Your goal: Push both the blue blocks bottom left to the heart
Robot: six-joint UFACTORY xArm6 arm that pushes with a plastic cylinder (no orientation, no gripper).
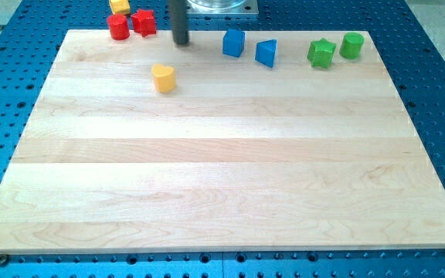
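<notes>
Up top, my tip [181, 42] stands left of the blue cube [233, 43]; no claw shows.

My tip [181, 42] stands at the view's top, left of centre, the dark rod rising straight up from it and out of the frame. Just to its right at the very top edge sits the arm's pale metal mount [221, 7].

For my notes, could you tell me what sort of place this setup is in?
Probably a robotics lab bench: a wooden board lies on a blue perforated metal table, small coloured blocks such as the yellow heart sit on it, and my tip stands near the view's top.
</notes>
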